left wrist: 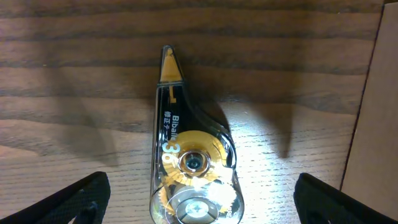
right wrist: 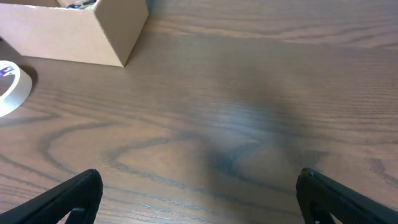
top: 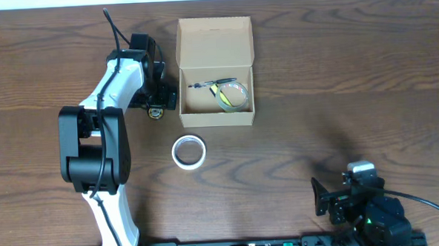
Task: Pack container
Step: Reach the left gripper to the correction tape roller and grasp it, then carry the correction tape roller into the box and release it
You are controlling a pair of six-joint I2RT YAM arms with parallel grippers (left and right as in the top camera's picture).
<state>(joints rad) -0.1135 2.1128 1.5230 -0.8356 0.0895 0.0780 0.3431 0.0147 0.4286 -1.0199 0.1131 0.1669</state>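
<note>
The tan cardboard container (top: 218, 118) stands open at the table's centre back, its flap lid folded back. Inside lie a pen (top: 207, 85) and a tape roll (top: 231, 94). A black-and-gold correction tape dispenser (left wrist: 189, 165) lies on the table just left of the container, also seen in the overhead view (top: 156, 111). My left gripper (left wrist: 199, 202) is open, its fingers wide on either side of the dispenser, not touching it. A white tape roll (top: 189, 152) lies in front of the container, also at the edge of the right wrist view (right wrist: 9, 88). My right gripper (right wrist: 199, 199) is open and empty at the front right.
The container's side wall (left wrist: 373, 112) stands close on the right of the left gripper. The container's corner (right wrist: 112, 37) shows far ahead of the right gripper. The table is brown wood grain.
</note>
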